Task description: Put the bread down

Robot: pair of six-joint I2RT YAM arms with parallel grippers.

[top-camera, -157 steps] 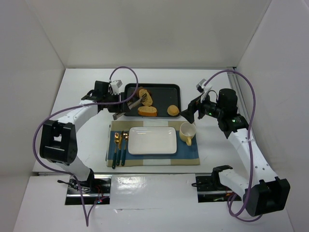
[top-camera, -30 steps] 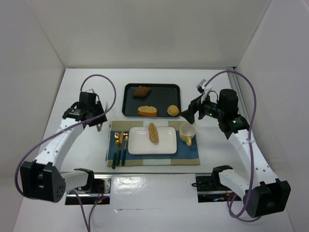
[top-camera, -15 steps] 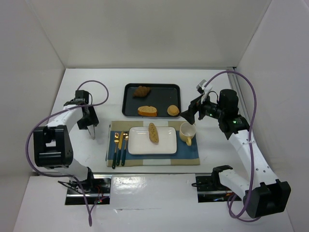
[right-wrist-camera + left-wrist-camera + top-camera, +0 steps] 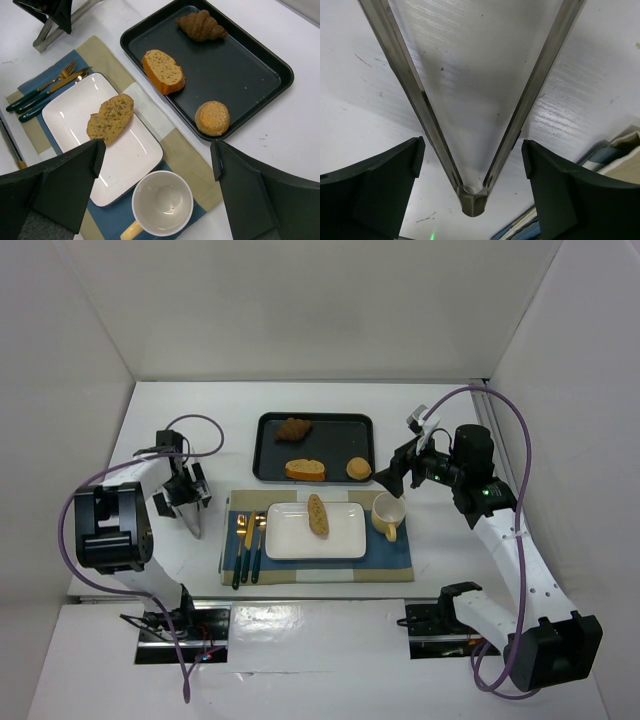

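Note:
The bread (image 4: 317, 514), a flat speckled tan slice, lies on the white plate (image 4: 300, 542) and also shows in the right wrist view (image 4: 110, 119) on the plate (image 4: 131, 159). My left gripper (image 4: 184, 490) stands open over the bare table left of the placemat. In its wrist view the gripper (image 4: 472, 141) has its black fingers (image 4: 375, 182) wide apart on both sides of metal tongs (image 4: 472, 200), with a gap on each side. The tongs (image 4: 192, 520) rest on the table. My right gripper (image 4: 396, 472) hangs open above the cup, holding nothing (image 4: 157, 145).
A black tray (image 4: 340, 421) behind the placemat (image 4: 400, 555) holds a croissant (image 4: 293, 428), a golden loaf piece (image 4: 305, 469) and a round bun (image 4: 359, 469). A white cup (image 4: 388, 511) with a yellow handle stands right of the plate. Cutlery (image 4: 247, 537) lies left of it.
The plate was bare five seconds ago and now carries the bread. In the last second my left arm drew back left, set the tongs on the table and opened its jaws. The right arm stayed still.

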